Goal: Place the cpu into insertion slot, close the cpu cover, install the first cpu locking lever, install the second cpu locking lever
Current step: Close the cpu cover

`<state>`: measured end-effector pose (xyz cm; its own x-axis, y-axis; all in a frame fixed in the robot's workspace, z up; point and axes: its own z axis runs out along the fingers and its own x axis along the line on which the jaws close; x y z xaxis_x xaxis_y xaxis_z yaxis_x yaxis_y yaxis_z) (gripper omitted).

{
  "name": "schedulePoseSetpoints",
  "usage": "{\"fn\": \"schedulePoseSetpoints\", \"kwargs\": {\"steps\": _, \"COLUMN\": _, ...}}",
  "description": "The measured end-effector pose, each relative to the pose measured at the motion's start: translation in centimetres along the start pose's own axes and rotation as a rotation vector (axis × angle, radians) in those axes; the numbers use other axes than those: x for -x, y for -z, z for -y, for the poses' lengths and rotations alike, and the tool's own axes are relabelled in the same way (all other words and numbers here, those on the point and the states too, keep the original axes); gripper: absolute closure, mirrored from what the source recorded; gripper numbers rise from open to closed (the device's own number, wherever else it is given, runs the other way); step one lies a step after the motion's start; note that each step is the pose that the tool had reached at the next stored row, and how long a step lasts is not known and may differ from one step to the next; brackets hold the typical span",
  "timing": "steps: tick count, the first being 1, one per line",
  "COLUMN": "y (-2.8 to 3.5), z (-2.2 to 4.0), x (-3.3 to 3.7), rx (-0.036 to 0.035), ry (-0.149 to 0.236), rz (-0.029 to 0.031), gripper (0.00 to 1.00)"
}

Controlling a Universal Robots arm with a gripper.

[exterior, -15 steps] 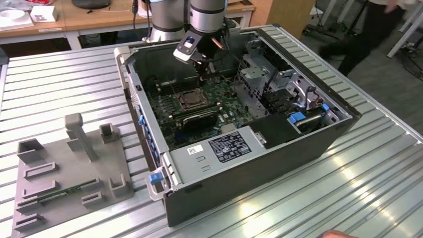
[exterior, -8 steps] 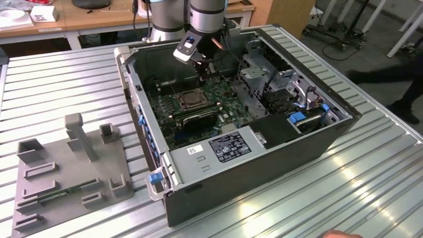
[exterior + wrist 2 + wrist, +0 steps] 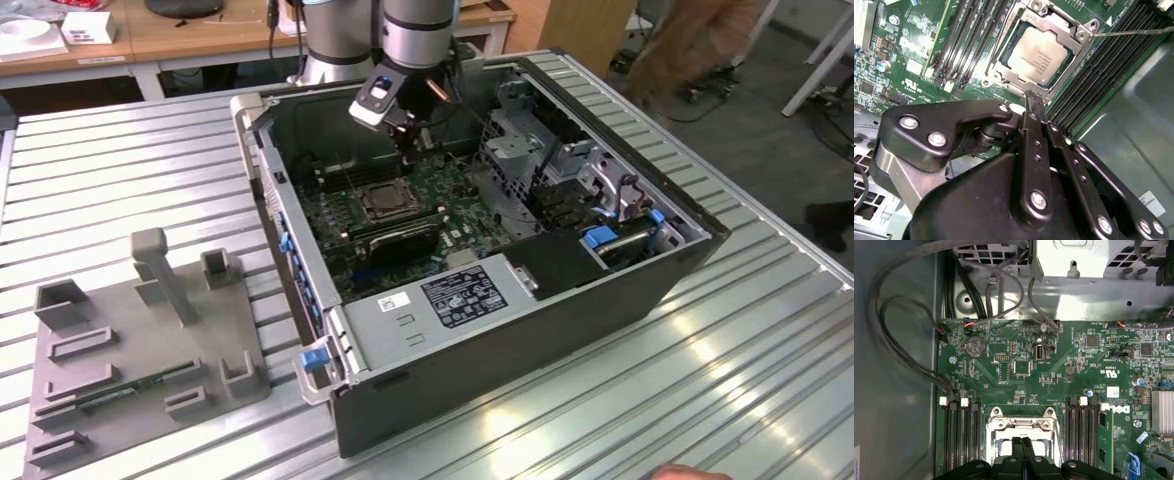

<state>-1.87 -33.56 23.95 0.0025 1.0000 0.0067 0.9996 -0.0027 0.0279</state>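
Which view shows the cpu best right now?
The second wrist view: the cpu lies close and unobstructed. In the first wrist view the gripper covers most of it; the exterior view shows it small and distant.

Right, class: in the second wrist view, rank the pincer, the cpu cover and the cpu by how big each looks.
1. pincer: looks largest, but it sits nearest the camera, so this is apparent size only.
2. cpu cover: frames the chip.
3. cpu: smallest, seen inside the cover's window.
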Motion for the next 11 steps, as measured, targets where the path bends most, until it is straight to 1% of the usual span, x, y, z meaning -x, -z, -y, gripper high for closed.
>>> {"fn": "schedulePoseSetpoints", "kwargs": {"steps": 5, "y": -0.15, "z": 0.6, "x": 0.0, "rx": -0.0001, "ry": 0.0, "rz": 0.0, "gripper": 0.9}}
{"fn": "schedulePoseSetpoints", "kwargs": {"steps": 11, "y": -0.15, "z": 0.62, "x": 0.0, "rx": 0.0, "ry": 0.0, "rz": 0.0, "gripper": 0.9}}
